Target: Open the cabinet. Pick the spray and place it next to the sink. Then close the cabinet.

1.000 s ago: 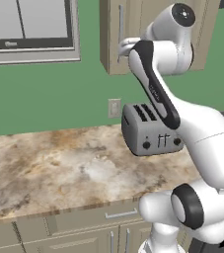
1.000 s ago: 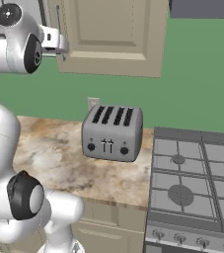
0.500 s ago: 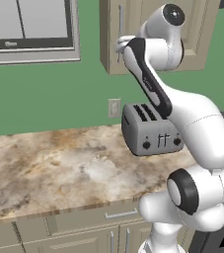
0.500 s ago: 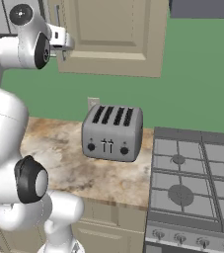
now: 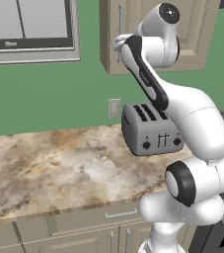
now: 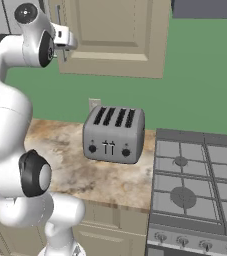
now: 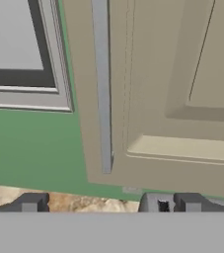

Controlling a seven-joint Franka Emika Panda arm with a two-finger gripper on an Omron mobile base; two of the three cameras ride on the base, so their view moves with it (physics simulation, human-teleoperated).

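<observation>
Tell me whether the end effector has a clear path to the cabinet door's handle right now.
Probably yes. The end effector is open and faces the shut cabinet, with the handle just ahead between its fingertips' line. Nothing sits between them in the hand view.

The cabinet door looks like matt beige painted wood, its bar handle brushed silver metal. Below the cabinet, the toaster is satin grey metal (faintly sheened) on a smooth, brown marbled stone tabletop.
</observation>
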